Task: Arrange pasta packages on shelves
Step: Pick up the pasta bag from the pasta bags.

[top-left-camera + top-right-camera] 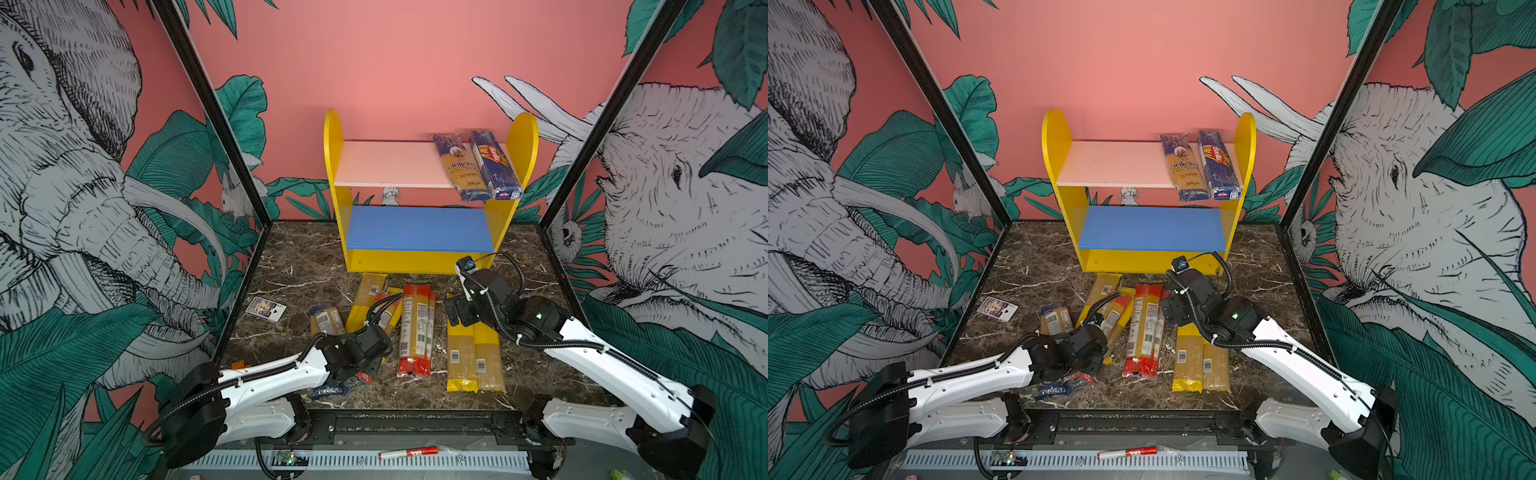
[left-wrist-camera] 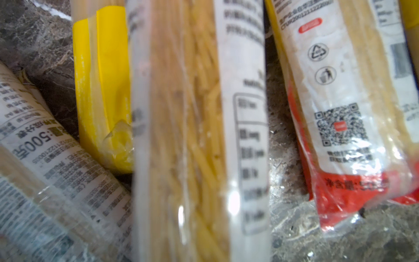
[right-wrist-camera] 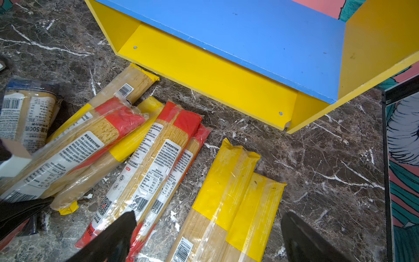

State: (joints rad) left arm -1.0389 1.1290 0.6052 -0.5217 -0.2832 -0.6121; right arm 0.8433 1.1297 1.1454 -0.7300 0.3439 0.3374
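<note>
Up on the top shelf [image 1: 386,164] the blue box [image 1: 494,164] says "Barilla" in a red oval, and the second pack [image 1: 460,166] beside it reads what looks like "ankara". Down on the desk [image 1: 291,266], the blue-ended pack [image 3: 27,113] has a white label with "500克" and a barcode. A red-ended pack [image 2: 340,90] carries a QR code, a recycling triangle, a bin sign and "净含量" on its red end. The yellow packs [image 1: 473,357] show barcodes. The card [image 1: 266,308] bears a spade.

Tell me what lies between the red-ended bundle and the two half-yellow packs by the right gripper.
Only bare marble tabletop separates the red-ended bundle from the two half-yellow packs; the right wrist view shows it.
</note>
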